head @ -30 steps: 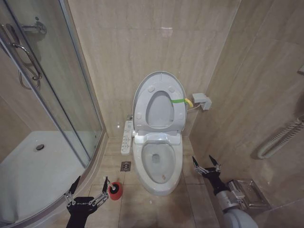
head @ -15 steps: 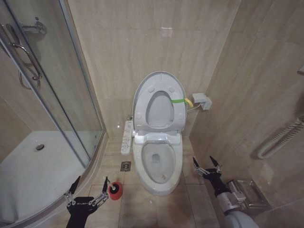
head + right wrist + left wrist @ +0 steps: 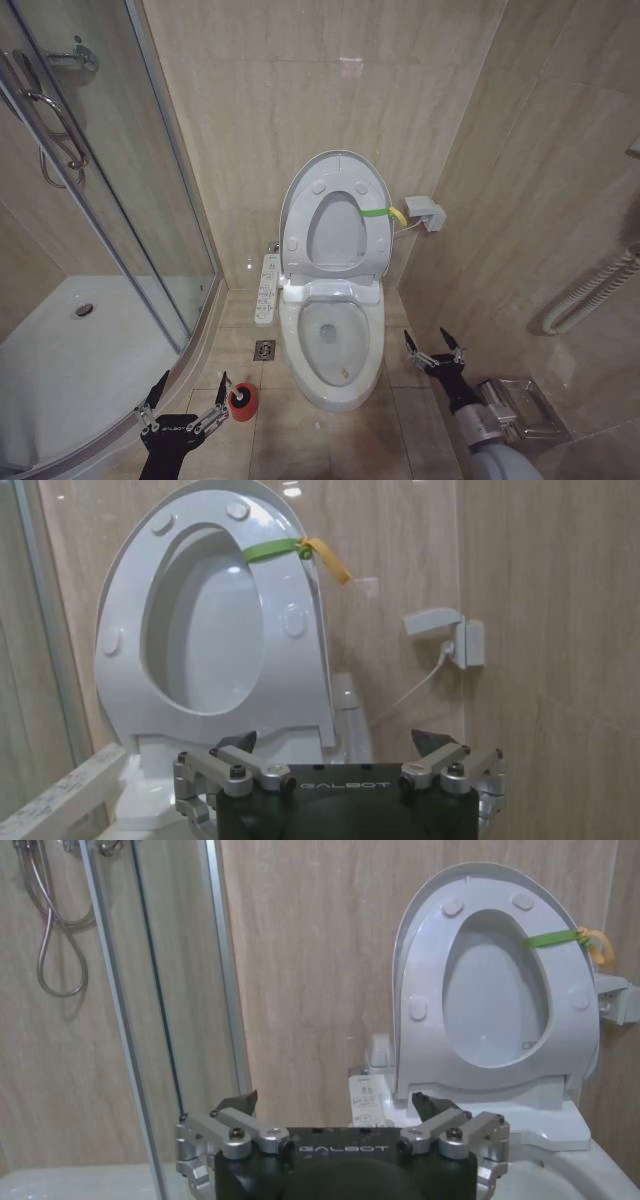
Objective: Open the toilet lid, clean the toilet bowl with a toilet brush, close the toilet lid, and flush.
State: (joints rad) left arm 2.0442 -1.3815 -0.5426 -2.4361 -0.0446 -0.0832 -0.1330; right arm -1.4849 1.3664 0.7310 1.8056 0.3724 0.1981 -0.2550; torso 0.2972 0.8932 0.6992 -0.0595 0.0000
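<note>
1. Lid state: the toilet lid (image 3: 335, 222) stands raised against the wall tiles with the seat ring folded up against it; a green-yellow strap (image 3: 378, 212) crosses its edge on the robot's right; the opening step appears complete.
2. Bowl state: the toilet bowl (image 3: 335, 345) is exposed, with a dark mark visible low in the basin; the side panel of buttons (image 3: 267, 288) sits along its left flank.
3. Brush location: the toilet brush rests in its red holder (image 3: 242, 401) on the floor, left of the bowl and lower than the left gripper (image 3: 185, 397); the thin handle cannot be made out clearly.
4. Left gripper: well above the floor, jaws spread, holding nothing; it sits between the shower enclosure (image 3: 110, 270) and the holder.
5. Right gripper (image 3: 433, 347): beside the right flank of the bowl, jaws spread, empty, apparently idle.
6. Probable step in hand: picking up the brush; cleaning, closing and flushing remain.
7. Risks: the holder is small and light, so an off-centre approach could tip or push it across the tiles; the thin handle could slip from the jaws if pinched near its tip; the nearby shower glass leaves little room for the left arm; a swing toward the bowl could knock the raised lid down.
</note>
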